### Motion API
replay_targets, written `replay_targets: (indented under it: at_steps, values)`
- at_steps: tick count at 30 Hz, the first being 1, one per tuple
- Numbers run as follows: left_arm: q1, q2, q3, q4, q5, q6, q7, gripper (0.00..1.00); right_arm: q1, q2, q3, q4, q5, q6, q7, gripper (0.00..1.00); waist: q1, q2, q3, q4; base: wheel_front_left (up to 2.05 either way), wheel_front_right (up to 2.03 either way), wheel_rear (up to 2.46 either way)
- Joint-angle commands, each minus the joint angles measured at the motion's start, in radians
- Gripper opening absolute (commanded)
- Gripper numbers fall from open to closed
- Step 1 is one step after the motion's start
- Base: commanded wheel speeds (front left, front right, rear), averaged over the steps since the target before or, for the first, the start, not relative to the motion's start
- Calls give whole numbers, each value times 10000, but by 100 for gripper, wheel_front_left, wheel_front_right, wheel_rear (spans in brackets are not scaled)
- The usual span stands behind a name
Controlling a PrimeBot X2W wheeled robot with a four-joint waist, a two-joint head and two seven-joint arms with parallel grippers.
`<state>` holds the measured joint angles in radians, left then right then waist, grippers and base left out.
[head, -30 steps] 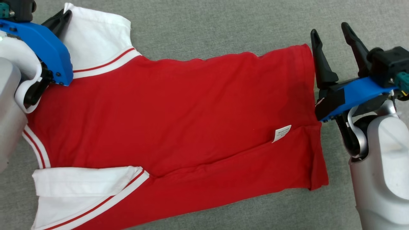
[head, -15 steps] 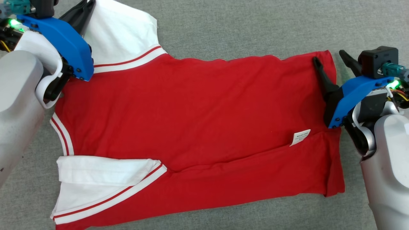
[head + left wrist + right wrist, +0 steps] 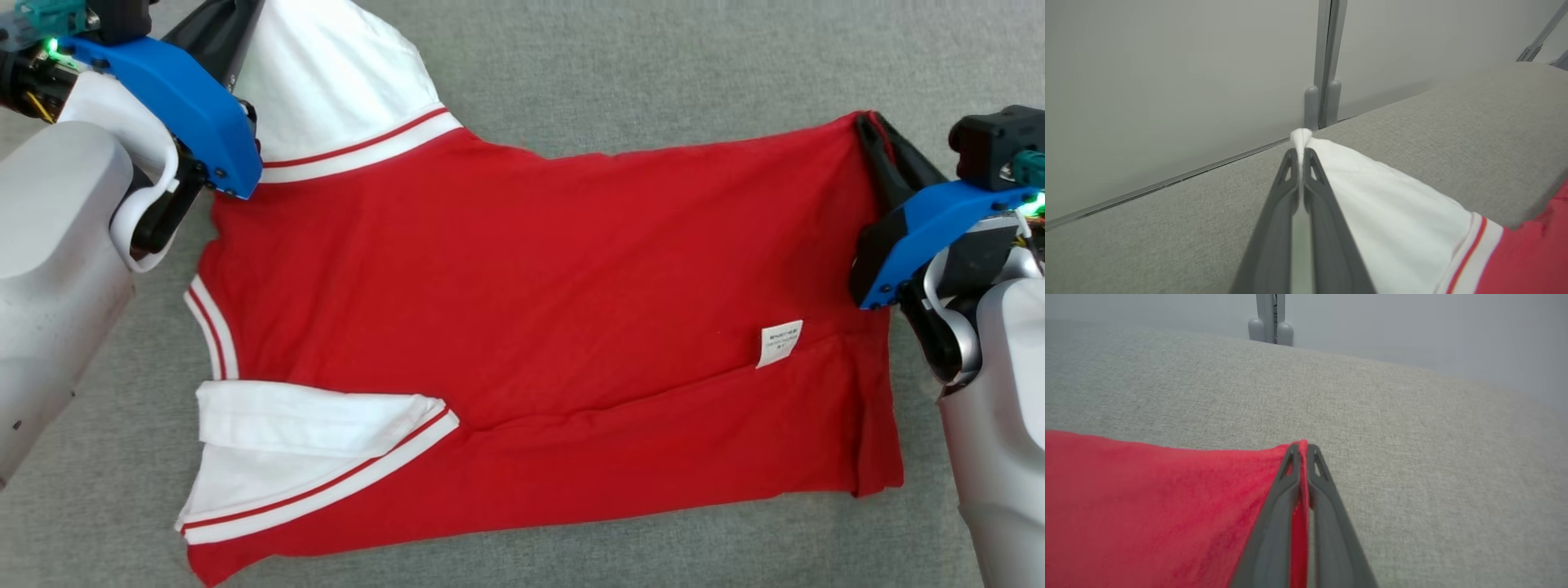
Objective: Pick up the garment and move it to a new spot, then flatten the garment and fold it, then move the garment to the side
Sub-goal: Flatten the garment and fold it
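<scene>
Shirt (image 3: 531,286): left jaws clamp the sleeve (image 3: 1392,228) at their tips, right jaws the hem corner (image 3: 1265,457); shallow bites may slip under tension.

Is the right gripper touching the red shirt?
Touching. The right wrist view shows the right gripper shut on the red shirt, its corner pinched between both fingers.
</scene>
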<state>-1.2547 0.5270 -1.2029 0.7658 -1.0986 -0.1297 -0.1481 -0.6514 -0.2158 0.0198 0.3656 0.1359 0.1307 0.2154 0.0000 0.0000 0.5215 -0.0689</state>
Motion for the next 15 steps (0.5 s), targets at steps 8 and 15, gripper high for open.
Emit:
replay_targets:
  at_steps: [8, 15]
  values:
    - [462, 117, -245, -564, -326, -10, -736, 0, 289, -96, -192, 521, -89, 2, -819, 0, 0, 0, -669, 393, 0, 0, 0]
    - [1334, 362, -271, -1523, -207, -10, -1103, 0, 879, -196, -497, 967, -37, 2, -1497, 0, 0, 0, -1248, 804, 0, 0, 0]
